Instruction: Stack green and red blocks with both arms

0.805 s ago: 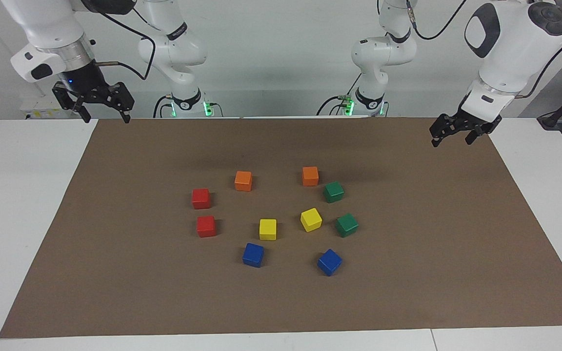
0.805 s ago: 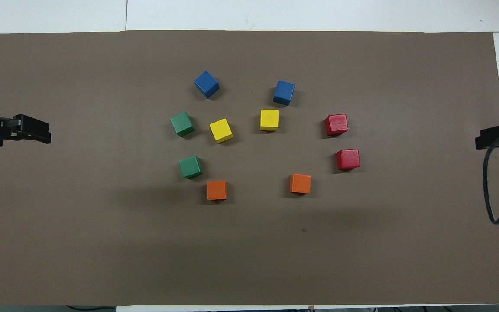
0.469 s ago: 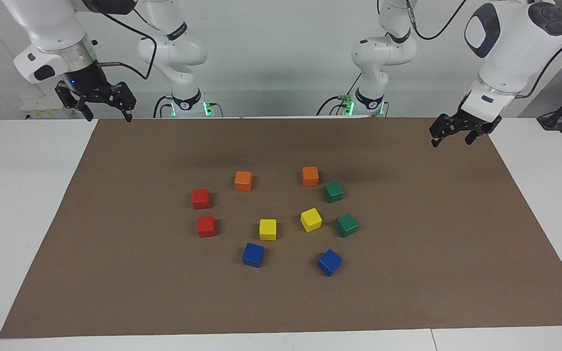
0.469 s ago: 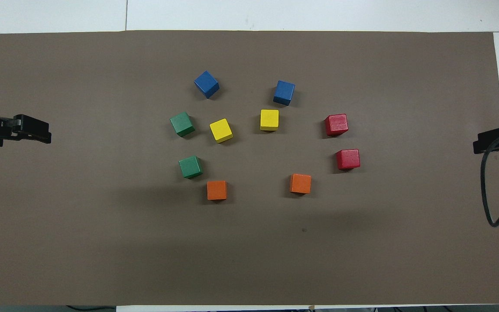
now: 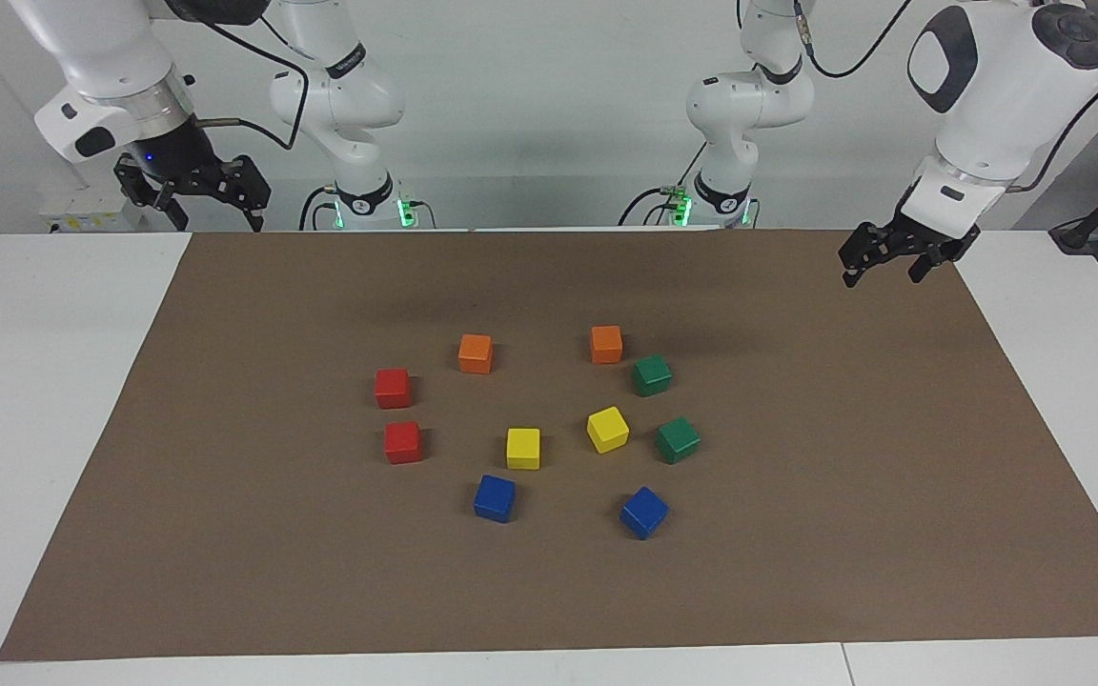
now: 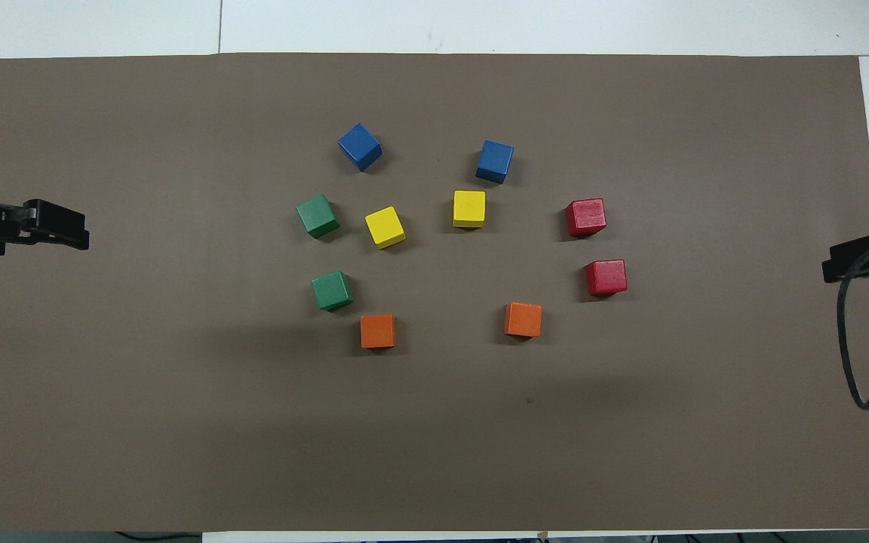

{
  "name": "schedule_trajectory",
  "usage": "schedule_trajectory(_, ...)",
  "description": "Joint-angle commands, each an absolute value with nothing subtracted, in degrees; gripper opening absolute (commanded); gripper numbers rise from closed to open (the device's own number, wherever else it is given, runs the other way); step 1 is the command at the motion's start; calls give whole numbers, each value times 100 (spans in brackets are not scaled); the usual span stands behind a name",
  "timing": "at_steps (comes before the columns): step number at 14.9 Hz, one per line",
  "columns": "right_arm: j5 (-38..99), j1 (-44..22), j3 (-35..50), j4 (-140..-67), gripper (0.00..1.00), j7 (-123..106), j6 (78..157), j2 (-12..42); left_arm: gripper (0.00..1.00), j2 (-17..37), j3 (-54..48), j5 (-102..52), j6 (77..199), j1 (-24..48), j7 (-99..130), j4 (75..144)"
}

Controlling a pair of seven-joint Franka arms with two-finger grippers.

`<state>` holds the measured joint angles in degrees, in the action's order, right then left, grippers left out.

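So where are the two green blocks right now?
Both green blocks sit on the brown mat, toward the left arm's end of the cluster; the nearer one is beside an orange block.

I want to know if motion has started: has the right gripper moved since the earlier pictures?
Yes. In the facing view the right gripper has drifted just a little sideways, open and empty.

A brown mat [image 5: 797, 534] covers most of the white table [image 5: 25, 400]. At the frame's centre lie two orange cubes [image 5: 476, 353] [image 5: 606, 344], below them two yellow cubes [image 5: 523, 448] [image 5: 607, 429], and lowest two blue cubes [image 5: 495, 497] [image 5: 643, 512].
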<state>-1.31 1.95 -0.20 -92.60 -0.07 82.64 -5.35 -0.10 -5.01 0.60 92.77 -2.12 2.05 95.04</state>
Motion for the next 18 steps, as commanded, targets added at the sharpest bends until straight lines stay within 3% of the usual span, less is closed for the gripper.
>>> schedule_trajectory(1, -88, 211, -9, -9395, 100, 88, 8165, -677, 100, -193, -501, -18, 9396, -167, 359, 9782)
schedule_trajectory(8, -88, 220, -9, -9457, 100, -26, 8183, -703, 100, 201, -536, -193, 9965, 526, 1852, 9870)
schedule_trajectory(18, -88, 272, -18, -9466, 100, -307, 8227, -703, 100, 1502, -510, -106, 11459, 1502, 3400, 9879)
